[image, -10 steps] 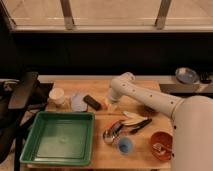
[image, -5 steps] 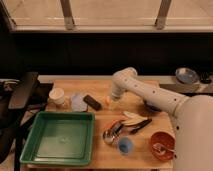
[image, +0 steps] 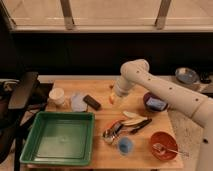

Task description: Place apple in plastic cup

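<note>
The apple [image: 111,98] shows as a small orange-yellow patch at the tip of my gripper [image: 114,98], just above the wooden table's [image: 105,157] middle back part. The gripper hangs from the white arm [image: 150,82] that reaches in from the right, and it is shut on the apple. A flat, light blue-grey cloth lies on the table to the left of the gripper, about a hand's width away, with a dark block [image: 92,102] between them.
A white cup [image: 56,95] stands left of the cloth. A green tray [image: 30,150] fills the front left. Utensils [image: 125,126], a blue cup [image: 125,146], an orange bowl [image: 164,145] with a spoon and a purple bowl [image: 155,103] lie to the right. A black chair [image: 20,92] stands at the left.
The arm's elbow has risen and swung a little to the right. The gripper with the apple has lifted slightly and stays over the same part of the table.
</note>
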